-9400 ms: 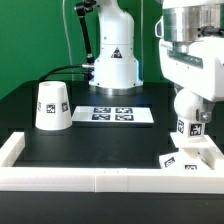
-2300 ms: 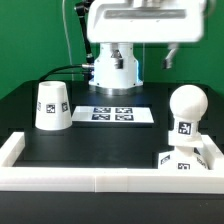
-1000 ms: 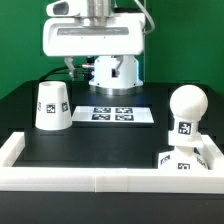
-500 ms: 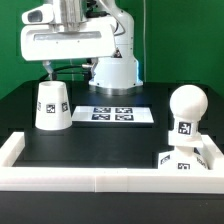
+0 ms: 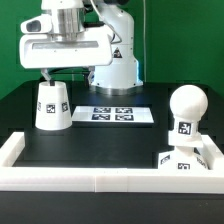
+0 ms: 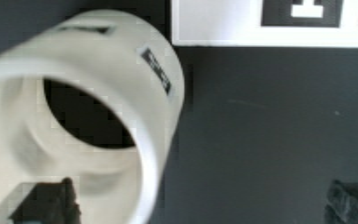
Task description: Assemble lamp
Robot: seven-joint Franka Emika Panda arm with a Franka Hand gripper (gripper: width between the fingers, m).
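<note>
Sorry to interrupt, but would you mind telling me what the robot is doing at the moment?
The arm is putting a lamp together. Its hand hangs just above the shade, which stands on the table at the exterior view's left; the fingers are spread and nothing is gripped yet. The bulb already stands upright on the base at the exterior view's right. The marker board lies flat between them. Fitting the shade looks like the remaining step.

One shade (image 5: pixel 52 104), one bulb (image 5: pixel 185 113), one base (image 5: pixel 186 160), one marker board (image 5: pixel 118 115), one gripper (image 5: pixel 62 72)
</note>
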